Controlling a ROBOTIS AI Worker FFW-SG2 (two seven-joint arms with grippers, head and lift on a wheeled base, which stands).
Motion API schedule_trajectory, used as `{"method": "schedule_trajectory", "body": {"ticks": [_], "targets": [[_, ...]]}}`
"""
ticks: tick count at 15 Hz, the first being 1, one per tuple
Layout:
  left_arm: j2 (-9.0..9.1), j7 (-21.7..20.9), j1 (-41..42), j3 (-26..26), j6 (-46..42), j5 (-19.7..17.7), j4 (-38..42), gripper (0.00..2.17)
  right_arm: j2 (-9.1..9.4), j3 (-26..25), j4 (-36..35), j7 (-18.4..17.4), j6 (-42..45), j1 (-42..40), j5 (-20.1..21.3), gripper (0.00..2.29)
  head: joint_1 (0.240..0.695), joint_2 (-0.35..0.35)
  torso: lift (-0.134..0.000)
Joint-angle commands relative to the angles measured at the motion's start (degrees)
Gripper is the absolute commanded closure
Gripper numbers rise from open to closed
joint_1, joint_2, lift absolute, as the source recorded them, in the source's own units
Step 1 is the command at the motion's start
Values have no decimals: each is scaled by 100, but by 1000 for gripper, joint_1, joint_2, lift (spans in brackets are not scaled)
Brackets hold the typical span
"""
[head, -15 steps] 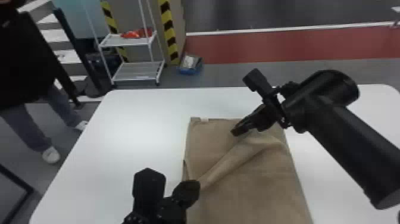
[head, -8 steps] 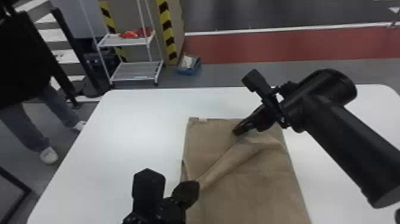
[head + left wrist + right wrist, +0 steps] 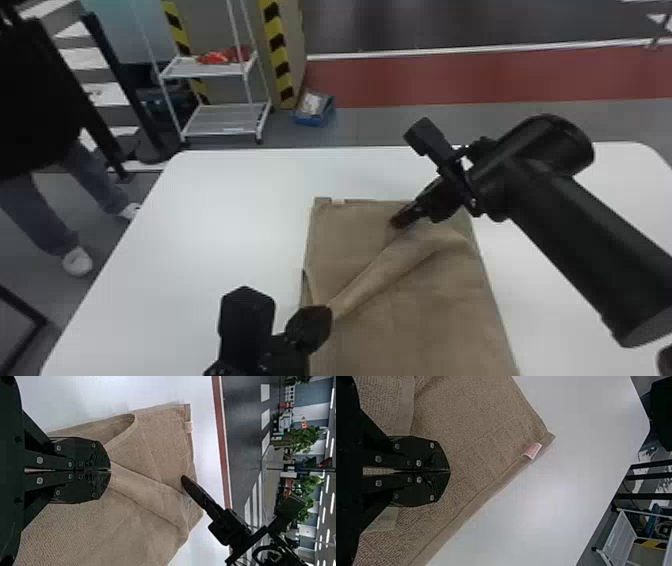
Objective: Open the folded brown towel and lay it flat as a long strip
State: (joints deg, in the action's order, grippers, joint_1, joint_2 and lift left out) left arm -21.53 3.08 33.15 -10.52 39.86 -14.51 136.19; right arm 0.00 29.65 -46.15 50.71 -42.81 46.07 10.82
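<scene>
The brown towel (image 3: 425, 310) lies on the white table, a raised fold running diagonally across it between the two grippers. My left gripper (image 3: 320, 320) is at the towel's left side; in the left wrist view the same gripper (image 3: 110, 470) is shut on the fold of the towel (image 3: 158, 447). Over the towel's far part is my right gripper (image 3: 397, 220). From the right wrist, this gripper (image 3: 449, 471) has its fingers closed together on the towel (image 3: 474, 423), near the far hem with its small pale tag (image 3: 533, 450).
The white table (image 3: 215, 215) extends around the towel. Beyond its far edge stand a white wire shelf (image 3: 225, 120) and a blue box (image 3: 315, 109) on the floor.
</scene>
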Motion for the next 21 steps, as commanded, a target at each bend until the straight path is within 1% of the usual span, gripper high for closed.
{"method": "schedule_trajectory", "body": {"ticks": [1, 4, 7, 9, 11, 13, 15, 19, 21], "targets": [[-9, -1, 16, 15, 0, 1, 13, 1447, 5, -21, -9, 0, -4, -11, -10, 1298, 695, 142, -123], [-18, 8, 34, 50, 0, 1, 57, 1447, 5, -179, -52, 0, 13, -63, -10, 1352, 695, 144, -123], [-35, 8, 104, 156, 0, 1, 154, 1447, 5, -302, -105, -26, -22, -99, 25, 1355, 695, 146, -123], [-44, 8, 139, 226, 0, -8, 197, 1447, 5, -434, -149, -53, -39, -160, 201, 1355, 695, 147, -123], [-62, 8, 139, 261, 18, -17, 241, 1447, 5, -689, -299, -53, -75, -266, 438, 1355, 695, 147, -123], [-62, -9, 175, 358, 18, -52, 277, 1447, 5, -829, -386, -97, -215, -309, 632, 1355, 695, 137, -123], [-79, -1, 183, 410, 18, -61, 312, 1447, 5, -988, -685, -114, -532, -450, 843, 1355, 695, 130, -123], [-79, 35, 175, 534, 18, -96, 329, 1447, 5, -996, -1907, -97, -1481, -1030, 1142, 1359, 695, 122, -123], [-70, 35, 157, 542, 18, -96, 321, 1447, 5, -1120, -2065, -53, -1604, -1109, 1142, 1359, 695, 127, -123]]}}
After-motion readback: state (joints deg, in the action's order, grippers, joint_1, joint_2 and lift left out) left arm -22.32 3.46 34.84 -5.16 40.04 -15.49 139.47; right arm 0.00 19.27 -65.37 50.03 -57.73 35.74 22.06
